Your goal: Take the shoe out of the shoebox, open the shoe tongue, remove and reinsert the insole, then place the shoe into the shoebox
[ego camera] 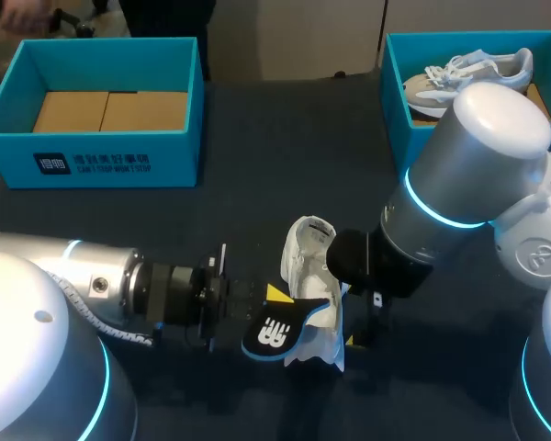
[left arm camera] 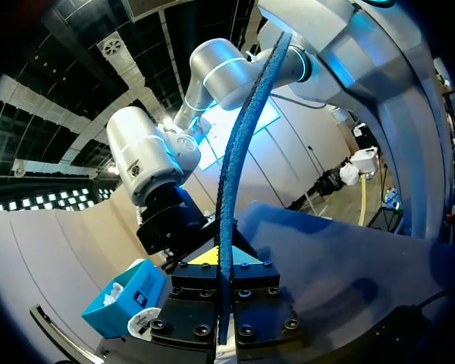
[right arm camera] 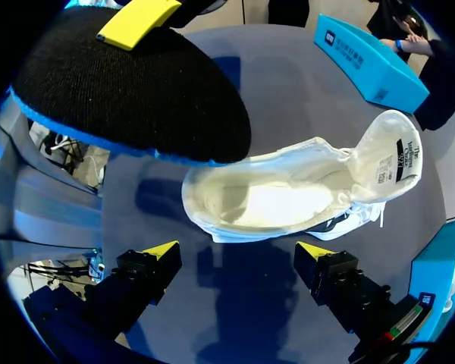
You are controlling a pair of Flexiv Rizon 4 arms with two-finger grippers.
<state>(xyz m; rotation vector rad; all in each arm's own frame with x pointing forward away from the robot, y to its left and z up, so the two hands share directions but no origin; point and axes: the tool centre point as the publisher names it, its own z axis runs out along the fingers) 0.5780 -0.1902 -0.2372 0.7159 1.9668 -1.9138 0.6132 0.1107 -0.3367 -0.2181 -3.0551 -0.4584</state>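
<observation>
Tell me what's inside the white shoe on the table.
Only bare pale lining shows inside the shoe; no insole. The insole, held in the left gripper, covers one end of the opening, and the tongue hides the toe.

The shoe (ego camera: 308, 253) rests on the tabletop (ego camera: 285, 165) at near centre, between the two arms. The left gripper (left arm camera: 226, 262), on the shoe's left, grips the insole (ego camera: 275, 333) just beside the shoe's near end. The right gripper (right arm camera: 239, 250) faces the shoe's opening from the right, fingers apart and clear of it. One shoebox (ego camera: 119, 156) stands far left. A second shoebox (ego camera: 392, 92), far right, contains a second shoe (ego camera: 468, 73).
</observation>
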